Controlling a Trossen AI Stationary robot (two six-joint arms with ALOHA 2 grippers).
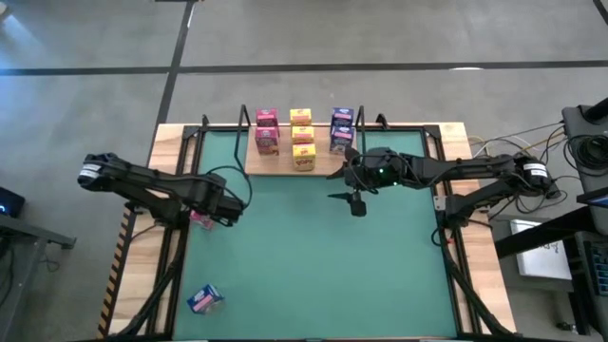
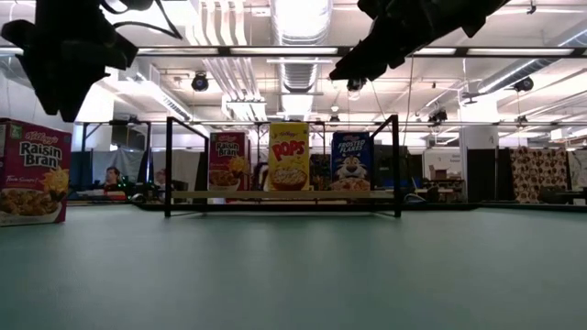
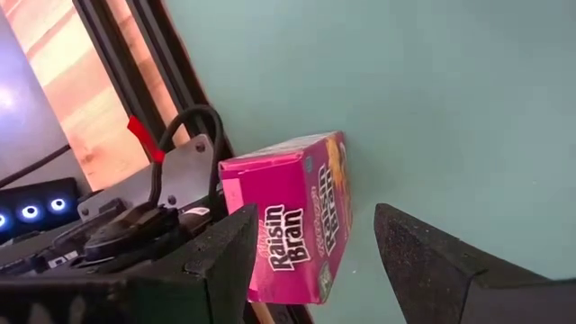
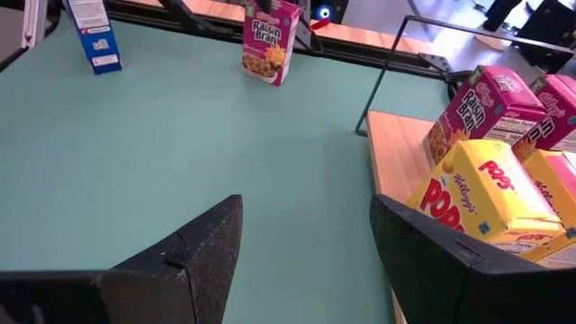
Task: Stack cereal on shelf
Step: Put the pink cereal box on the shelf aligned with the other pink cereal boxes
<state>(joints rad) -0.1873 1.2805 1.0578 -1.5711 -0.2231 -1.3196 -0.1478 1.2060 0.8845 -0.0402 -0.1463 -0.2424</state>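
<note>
Simply glossy pink carton (image 3: pixel 297 216), flat wooden shelf (image 1: pixel 285 163), matte mat (image 1: pixel 313 256)

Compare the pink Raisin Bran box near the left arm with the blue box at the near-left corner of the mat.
The pink Raisin Bran box stands at the mat's left edge, right by the left gripper, whose jaws are open above it. The blue box sits alone at the near-left corner, turned askew, with no gripper near it. Both rest on the green mat, off the shelf.
</note>
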